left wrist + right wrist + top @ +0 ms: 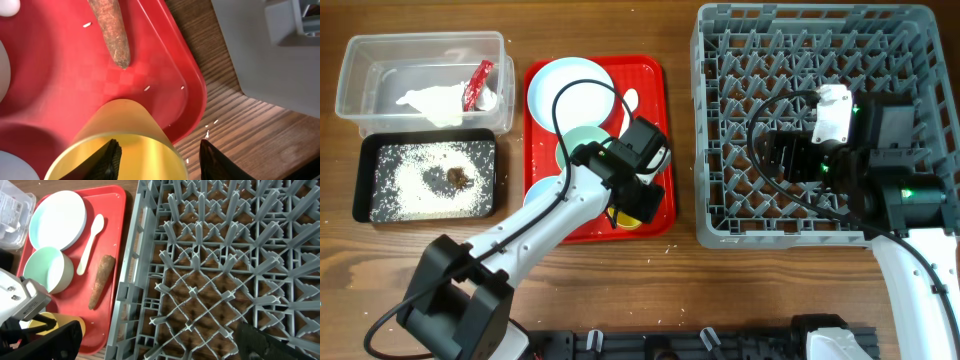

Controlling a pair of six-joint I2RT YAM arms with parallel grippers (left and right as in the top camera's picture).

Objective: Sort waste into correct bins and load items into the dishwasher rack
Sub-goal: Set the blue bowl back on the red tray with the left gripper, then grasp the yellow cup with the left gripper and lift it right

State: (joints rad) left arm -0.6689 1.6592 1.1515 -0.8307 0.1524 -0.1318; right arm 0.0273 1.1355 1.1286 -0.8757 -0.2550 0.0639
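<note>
**Yellow cup [120, 125], at a corner of the red tray [170, 60]: pick-up**
Left gripper [160, 152] open, one finger inside the cup, the other outside it toward the tray's rim. You close squarely on the wall, then lift straight up, clear of the brown stick [112, 30] farther along the tray. Right gripper [788, 158], off the tray: open and empty.

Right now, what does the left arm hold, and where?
Nothing gripped yet: left fingers straddle the yellow cup at its rim, one inside, one outside with a gap.
</note>
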